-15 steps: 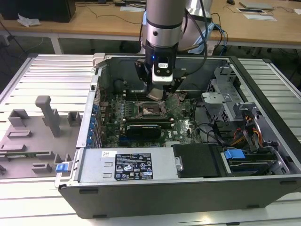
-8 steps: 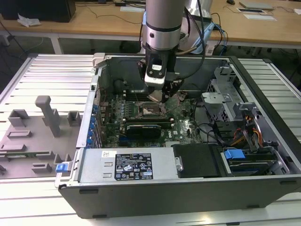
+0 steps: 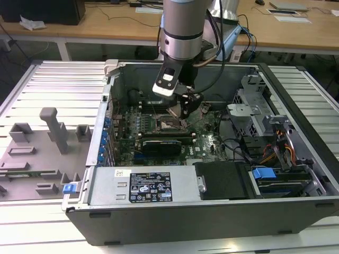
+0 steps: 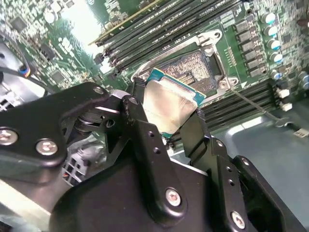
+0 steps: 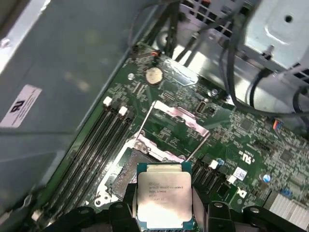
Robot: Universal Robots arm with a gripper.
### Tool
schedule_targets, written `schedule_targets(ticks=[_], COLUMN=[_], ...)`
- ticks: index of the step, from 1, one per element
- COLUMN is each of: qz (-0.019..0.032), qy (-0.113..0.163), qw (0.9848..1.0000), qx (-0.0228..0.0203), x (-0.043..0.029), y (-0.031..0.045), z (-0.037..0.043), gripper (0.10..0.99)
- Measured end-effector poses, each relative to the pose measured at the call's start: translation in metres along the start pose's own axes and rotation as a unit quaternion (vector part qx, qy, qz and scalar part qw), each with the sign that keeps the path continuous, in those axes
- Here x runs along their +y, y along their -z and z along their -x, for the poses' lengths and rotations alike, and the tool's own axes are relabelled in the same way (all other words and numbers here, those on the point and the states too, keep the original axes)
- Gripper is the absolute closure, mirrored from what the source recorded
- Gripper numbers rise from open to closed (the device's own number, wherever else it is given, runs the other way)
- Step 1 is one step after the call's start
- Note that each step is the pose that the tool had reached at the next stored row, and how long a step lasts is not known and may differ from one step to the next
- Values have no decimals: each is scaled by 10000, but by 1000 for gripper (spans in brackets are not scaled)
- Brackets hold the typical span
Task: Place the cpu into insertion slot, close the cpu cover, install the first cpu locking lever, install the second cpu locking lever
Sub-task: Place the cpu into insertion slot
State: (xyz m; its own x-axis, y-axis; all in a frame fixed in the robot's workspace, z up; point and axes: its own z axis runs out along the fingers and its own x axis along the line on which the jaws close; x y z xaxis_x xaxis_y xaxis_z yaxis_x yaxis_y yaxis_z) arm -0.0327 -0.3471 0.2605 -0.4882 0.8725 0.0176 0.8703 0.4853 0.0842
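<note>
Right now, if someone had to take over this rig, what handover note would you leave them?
The claw is shut on the cpu, gripping it by two opposite edges.
The cpu hangs over the insertion slot, tilted and not seated; the contact field is exposed.
The cpu cover stands swung open beside the slot.
Done: the cpu is picked up and sits over the slot.
Left: seating the cpu, closing the cover and both locking steps.
</note>
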Motion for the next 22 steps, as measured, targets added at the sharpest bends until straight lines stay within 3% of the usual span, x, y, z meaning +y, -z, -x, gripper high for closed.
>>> schedule_targets(ticks=[4,6,9,15,16,17,19,22], qz=[7,12,22,33,36,37,38,55], qy=[-418,-723,-1261,-1868,-2041,-2115,-2152,-2151], qw=[9991,9974,9920,9823,9788,9772,9764,9764], qx=[-35,-61,-107,-158,-172,-179,-182,-193], x=[-1,-2,-4,-6,-7,-7,-6,4], y=[-13,-24,-47,-73,-84,-92,-103,-127], z=[0,0,1,1,2,0,-5,-33], gripper=[545,545,545,545,545,545,545,545])
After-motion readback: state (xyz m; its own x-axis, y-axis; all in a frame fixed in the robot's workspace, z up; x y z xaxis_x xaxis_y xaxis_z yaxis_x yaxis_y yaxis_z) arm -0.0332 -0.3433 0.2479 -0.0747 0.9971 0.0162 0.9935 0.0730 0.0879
